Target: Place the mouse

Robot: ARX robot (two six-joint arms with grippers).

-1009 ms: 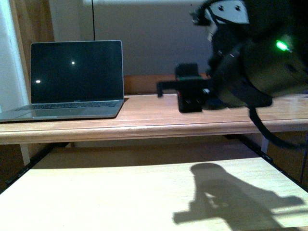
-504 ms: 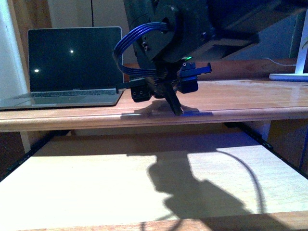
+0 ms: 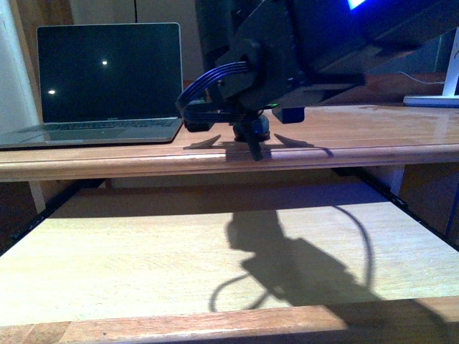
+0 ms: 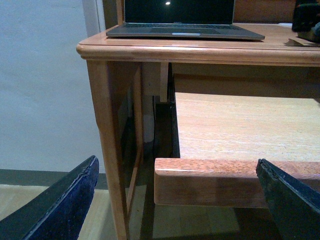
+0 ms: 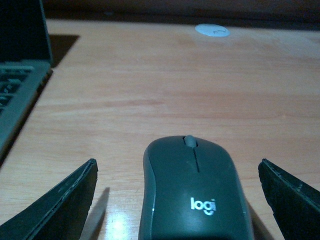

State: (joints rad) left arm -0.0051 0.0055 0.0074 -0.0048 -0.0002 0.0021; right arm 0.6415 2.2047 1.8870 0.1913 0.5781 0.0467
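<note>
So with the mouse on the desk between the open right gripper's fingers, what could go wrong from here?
1. The right gripper has its fingers on either side of the mouse, which rests on the desk. A sideways or tilted retreat could nudge it out of place.
2. The laptop sits close beside the arm, and the blue cable loop hangs near its corner in the front view. A swing that way might bump it.

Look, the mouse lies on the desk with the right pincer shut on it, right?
No: the right wrist view shows the right pincer open, its fingers apart from the mouse on both sides. The mouse does lie on the desk.
</note>
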